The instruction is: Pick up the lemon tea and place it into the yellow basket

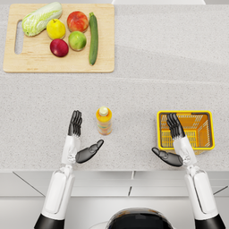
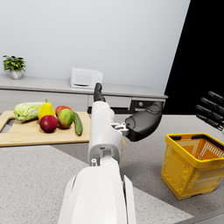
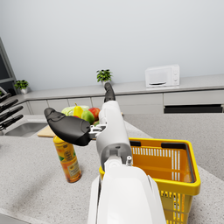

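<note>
Lemon tea: bottle [image 1: 103, 120] stands upright on the counter [image 1: 134, 89], yellow cap up, betw. the two hands and nearer the left one. Bare counter all round it; nothing touches it.
Left hand: [image 1: 79, 139] released, holds nothing. Fingers [image 1: 75, 123] straight and pointing away from the robot, thumb spread toward the bottle. Sits just beside the bottle with a clear gap.
Right hand: [image 1: 173, 142] released, holds nothing. Fingers [image 1: 175, 125] straight, reaching over the near-left corner of the basket; thumb spread toward the bottle side, over bare counter.
Basket: yellow basket [image 1: 205, 114] on the counter, to the right of the bottle, well apart from it. Open top, slotted walls, inside looks empty in right wrist view [image 3: 183, 151]. Near rim lies close to the counter's front edge.
Open strip: bare counter runs from bottle to basket w/o any item in the way.
Front edge: counter's front edge passes just behind both wrists, arms crossing it.
Board: wooden cutting board [image 1: 27, 65] at far left of counter, well apart from bottle and hands, a wide bare band betw. them.
On board: cabbage [image 1: 41, 18], pear [image 1: 56, 29], peach [image 1: 77, 20], green apple [image 1: 77, 40], red apple [image 1: 59, 47], cucumber [image 1: 93, 38] lying along the board's right side.
</note>
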Controlling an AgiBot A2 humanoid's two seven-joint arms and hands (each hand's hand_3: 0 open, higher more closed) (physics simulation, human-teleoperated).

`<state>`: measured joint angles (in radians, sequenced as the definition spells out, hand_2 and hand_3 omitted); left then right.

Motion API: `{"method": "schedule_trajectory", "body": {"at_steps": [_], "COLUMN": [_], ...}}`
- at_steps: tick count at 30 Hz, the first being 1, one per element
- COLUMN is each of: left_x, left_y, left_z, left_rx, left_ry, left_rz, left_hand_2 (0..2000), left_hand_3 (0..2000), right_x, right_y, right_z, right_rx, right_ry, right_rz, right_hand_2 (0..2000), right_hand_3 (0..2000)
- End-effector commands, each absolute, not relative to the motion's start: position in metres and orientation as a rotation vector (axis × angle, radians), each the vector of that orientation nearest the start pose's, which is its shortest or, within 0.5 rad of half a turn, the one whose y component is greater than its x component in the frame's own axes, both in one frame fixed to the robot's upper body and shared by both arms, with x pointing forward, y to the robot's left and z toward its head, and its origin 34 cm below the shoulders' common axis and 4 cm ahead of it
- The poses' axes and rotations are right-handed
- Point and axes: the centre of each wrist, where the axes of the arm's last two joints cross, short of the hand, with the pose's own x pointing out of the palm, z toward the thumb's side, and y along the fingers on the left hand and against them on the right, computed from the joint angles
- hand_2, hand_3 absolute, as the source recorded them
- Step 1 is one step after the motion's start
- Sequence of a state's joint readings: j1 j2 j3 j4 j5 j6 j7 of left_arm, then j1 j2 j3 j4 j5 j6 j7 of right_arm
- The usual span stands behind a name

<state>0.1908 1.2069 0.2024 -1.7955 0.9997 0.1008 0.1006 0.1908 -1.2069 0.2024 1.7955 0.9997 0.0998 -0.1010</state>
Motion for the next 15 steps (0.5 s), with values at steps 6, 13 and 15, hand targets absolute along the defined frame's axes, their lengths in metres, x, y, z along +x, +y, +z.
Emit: {"method": "schedule_trajectory", "body": {"at_steps": [6,13,15], "left_x": [0.242,0.244,0.251], "left_y": [0.201,0.195,0.196], "left_z": [0.200,0.194,0.191], "left_rx": [-0.014,-0.010,0.004], "left_ry": [-0.317,-0.323,-0.356], "left_rz": [-1.773,-1.814,-1.823], "left_hand_2": [0,0,0], "left_hand_3": [0,0,0], "right_x": [0.242,0.240,0.234], "right_y": [-0.201,-0.194,-0.190], "right_z": [0.200,0.201,0.209], "right_rx": [-0.036,-0.047,-0.084], "right_ry": [-0.312,-0.347,-0.415], "right_rz": [1.969,1.963,1.940], "right_hand_2": [0,0,0], "right_hand_3": [0,0,0]}}
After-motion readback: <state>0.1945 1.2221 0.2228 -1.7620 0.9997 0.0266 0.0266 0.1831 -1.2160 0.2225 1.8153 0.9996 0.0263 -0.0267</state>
